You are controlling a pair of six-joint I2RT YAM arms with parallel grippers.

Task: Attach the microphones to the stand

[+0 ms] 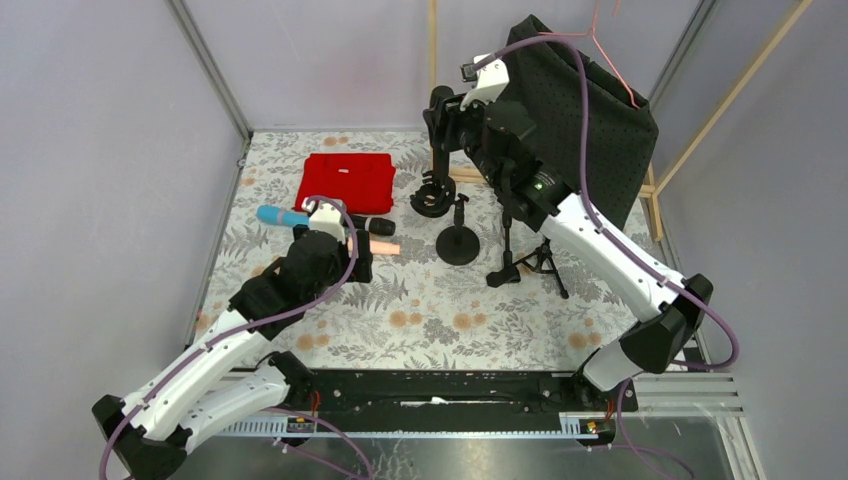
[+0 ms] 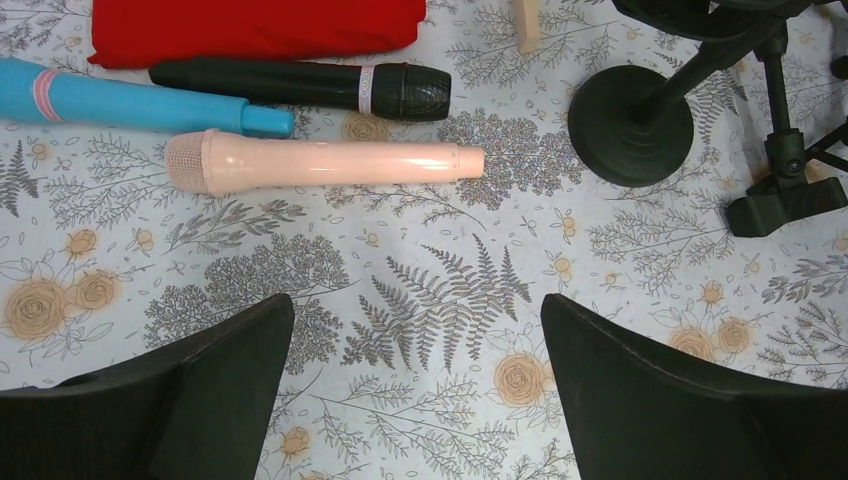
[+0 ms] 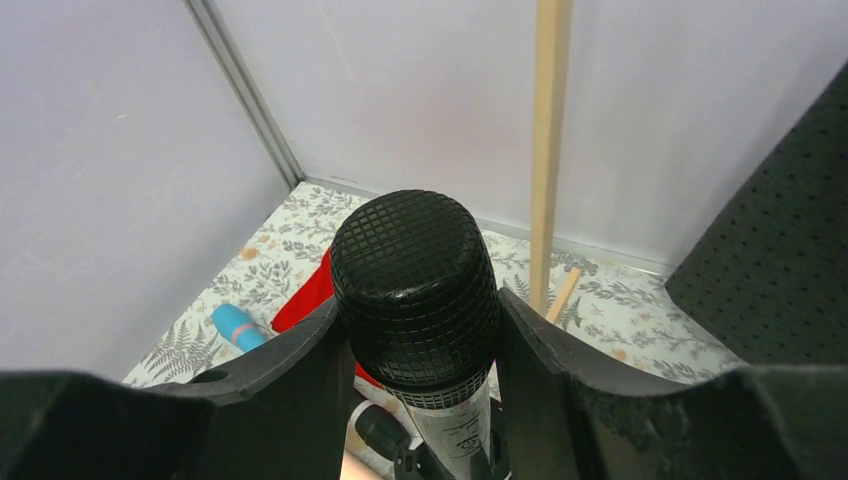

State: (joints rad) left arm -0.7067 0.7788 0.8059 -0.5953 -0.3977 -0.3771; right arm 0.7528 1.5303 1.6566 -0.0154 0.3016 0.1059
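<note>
Three lie beyond the spread jaws of the left gripper (image 2: 415,310): blue microphone (image 2: 130,103), black microphone (image 2: 300,85), peach-pink microphone (image 2: 320,162); right gripper (image 3: 418,305) clamps a grid-headed black mic (image 3: 415,265).

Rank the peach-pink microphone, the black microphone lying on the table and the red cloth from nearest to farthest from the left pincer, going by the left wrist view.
1. peach-pink microphone: closest, lying crosswise just ahead.
2. black microphone: behind the peach-pink one.
3. red cloth: farthest, at the top edge.
</note>
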